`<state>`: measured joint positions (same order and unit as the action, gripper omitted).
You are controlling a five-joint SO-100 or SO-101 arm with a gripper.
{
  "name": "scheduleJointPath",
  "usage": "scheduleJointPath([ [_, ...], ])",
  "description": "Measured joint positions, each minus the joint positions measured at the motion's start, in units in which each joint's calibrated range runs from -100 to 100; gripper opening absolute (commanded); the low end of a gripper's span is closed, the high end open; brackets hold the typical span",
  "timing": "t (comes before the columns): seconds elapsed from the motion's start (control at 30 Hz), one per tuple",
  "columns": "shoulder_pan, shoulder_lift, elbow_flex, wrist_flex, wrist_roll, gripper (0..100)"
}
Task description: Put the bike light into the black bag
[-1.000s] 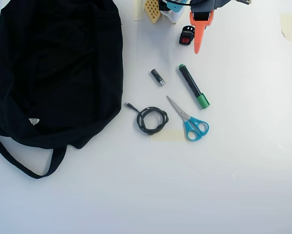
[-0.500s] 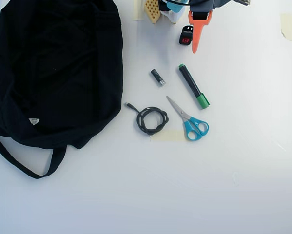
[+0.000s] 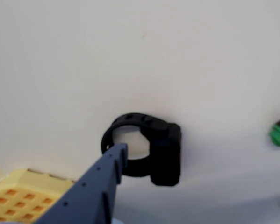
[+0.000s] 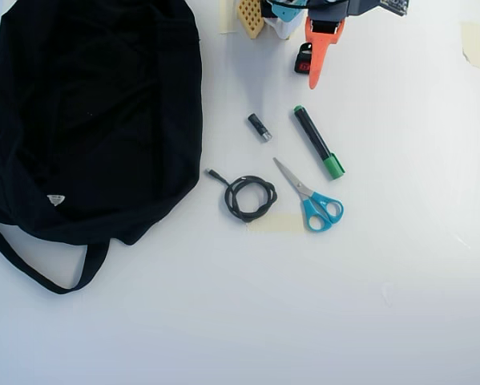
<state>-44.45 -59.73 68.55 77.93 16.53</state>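
The arm's orange-fingered gripper (image 4: 313, 70) hovers over the single small black bike light with a rubber loop strap (image 3: 151, 151), partly covering it in the overhead view; whether its jaws are parted I cannot tell. Nearby lie one green-capped black marker (image 4: 319, 143), one small black cylinder (image 4: 260, 127), one blue-handled pair of scissors (image 4: 312, 197), one coiled black cable (image 4: 246, 196). One large floppy black fabric bag (image 4: 87, 120) lies well apart at the left.
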Motion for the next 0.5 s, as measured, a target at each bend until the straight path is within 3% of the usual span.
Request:
scheduleJointPath([
  [0.3,1.8,0.0,0.6,-0.1,0.4,65],
  [0.5,1.8,5.6,2.9,-6.2,0.4,65],
])
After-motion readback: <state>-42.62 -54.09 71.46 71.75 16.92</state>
